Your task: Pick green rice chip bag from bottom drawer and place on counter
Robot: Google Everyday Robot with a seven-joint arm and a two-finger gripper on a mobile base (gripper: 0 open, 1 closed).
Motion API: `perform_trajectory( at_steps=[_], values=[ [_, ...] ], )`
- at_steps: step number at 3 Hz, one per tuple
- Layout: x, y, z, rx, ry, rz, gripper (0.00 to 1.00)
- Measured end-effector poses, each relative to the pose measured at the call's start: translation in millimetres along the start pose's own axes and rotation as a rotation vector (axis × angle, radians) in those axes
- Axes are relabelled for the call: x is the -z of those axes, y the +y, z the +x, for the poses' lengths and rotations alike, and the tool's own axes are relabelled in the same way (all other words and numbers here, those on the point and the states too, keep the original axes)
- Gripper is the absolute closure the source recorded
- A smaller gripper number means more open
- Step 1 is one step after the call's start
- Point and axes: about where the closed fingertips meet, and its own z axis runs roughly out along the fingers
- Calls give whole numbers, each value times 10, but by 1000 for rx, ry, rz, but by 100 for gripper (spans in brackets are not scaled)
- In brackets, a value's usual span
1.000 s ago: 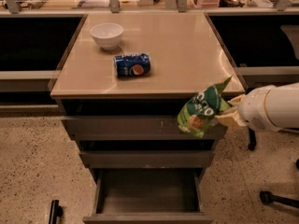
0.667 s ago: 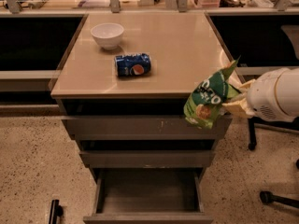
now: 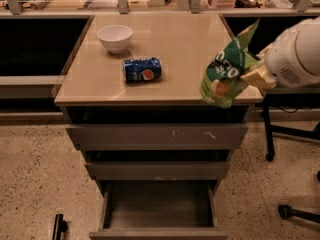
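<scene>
The green rice chip bag hangs in the air over the front right corner of the counter, its lower end in front of the counter's edge. My gripper reaches in from the right on a white arm and is shut on the bag's right side. The bottom drawer stands pulled open below, its dark inside bare.
A blue Pepsi can lies on its side in the counter's middle. A white bowl stands at the back left. Two shallower drawers sit above the open one. Chair legs stand at the right on the speckled floor.
The gripper has lifted the bag up and a little right, from in front of the top drawer to the height of the counter's front right corner.
</scene>
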Motion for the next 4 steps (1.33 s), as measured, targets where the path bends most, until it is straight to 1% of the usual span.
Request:
perform_trajectory(
  at_steps=[1, 2, 3, 4],
  values=[
    [-55, -333, -216, 43, 1, -18, 100],
    [-234, -701, -344, 50, -31, -46, 100],
    [-472, -979, -380, 39, -68, -77, 100],
    [-708, -1135, -375, 31, -110, -109, 100]
  ],
)
